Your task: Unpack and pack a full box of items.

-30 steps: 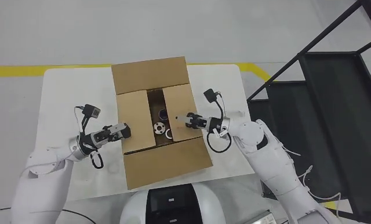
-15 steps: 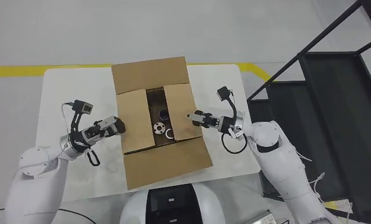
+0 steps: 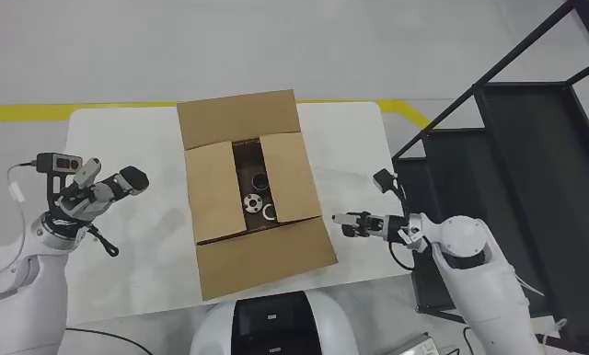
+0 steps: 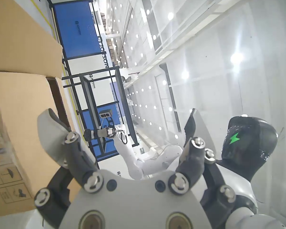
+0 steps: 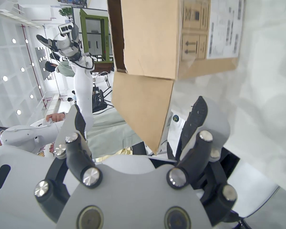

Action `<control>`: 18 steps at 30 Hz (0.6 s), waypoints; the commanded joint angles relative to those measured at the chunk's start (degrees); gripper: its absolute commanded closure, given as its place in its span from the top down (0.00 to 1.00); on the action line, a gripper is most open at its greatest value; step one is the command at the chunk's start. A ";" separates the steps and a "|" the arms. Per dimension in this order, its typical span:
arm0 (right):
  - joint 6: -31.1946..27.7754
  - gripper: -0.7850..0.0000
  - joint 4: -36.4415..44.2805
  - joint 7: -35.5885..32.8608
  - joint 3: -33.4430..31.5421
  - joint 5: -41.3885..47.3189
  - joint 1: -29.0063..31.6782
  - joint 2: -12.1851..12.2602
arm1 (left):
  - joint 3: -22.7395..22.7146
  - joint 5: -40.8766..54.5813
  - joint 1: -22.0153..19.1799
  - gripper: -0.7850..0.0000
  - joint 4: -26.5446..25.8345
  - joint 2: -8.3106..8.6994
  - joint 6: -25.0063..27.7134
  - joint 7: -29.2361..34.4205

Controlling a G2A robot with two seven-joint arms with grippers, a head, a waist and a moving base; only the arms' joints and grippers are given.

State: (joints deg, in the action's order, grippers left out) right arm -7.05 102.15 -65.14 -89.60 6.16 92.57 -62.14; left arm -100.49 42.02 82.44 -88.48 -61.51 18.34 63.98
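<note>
Top view shows the box (image 3: 241,125) at mid-table, long axis running 12 to 6 o'clock, end flaps laid outward and side flaps covering all but a central gap where small round parts (image 3: 252,204) show. We judge the right gripper (image 3: 342,223) the nearer: the box lies toward 10 o'clock from it, just beside, and toward 3 o'clock from the left gripper (image 3: 129,180), well apart; both stand wide open and empty. The white table (image 3: 120,134) lies flat and extends to either side of the box, with a dark metal-framed rack at 3 o'clock
</note>
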 commanded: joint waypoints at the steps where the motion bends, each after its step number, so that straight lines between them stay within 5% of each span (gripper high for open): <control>1: -0.12 1.00 -1.04 0.39 0.98 -0.13 0.27 0.01 | 0.20 -0.12 -0.03 1.00 -0.09 0.01 0.22 -0.02; 7: -0.23 1.00 -3.63 -0.86 5.17 1.98 -0.56 -0.12 | 0.33 -1.42 0.34 1.00 -0.70 0.08 1.31 -0.43; 18: -5.12 1.00 -3.62 0.24 7.87 18.92 -3.40 -0.81 | -0.76 -2.88 1.61 1.00 -0.59 0.21 1.87 -4.26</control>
State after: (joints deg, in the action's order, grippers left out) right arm -11.45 98.97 -65.20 -81.93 23.12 89.45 -62.87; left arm -101.13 39.17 83.92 -88.99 -61.31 20.11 59.89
